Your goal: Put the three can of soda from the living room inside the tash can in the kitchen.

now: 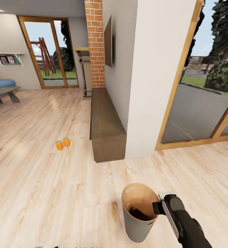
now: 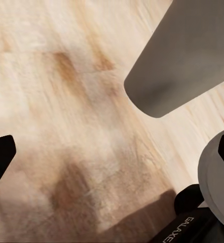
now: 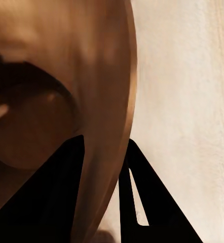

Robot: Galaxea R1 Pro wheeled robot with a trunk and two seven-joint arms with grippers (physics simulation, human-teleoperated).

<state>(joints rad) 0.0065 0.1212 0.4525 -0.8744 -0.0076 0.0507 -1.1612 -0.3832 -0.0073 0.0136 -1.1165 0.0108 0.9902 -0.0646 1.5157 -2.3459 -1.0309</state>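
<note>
The right gripper (image 1: 159,203) is closed on the rim of the trash can (image 1: 136,224), one finger inside the wall and one outside, as the right wrist view confirms; the bin hangs upright, clear of the wood floor (image 1: 41,193). Two soda cans (image 1: 63,143) stand side by side on the floor, well ahead and to the left, near the low wooden bench (image 1: 105,127). The left gripper (image 2: 112,152) shows its fingertips set wide apart, empty.

Step in hand, by judgement: carrying the bin. Next: approach the cans, reach down with the left arm, and keep the bin level.
</note>
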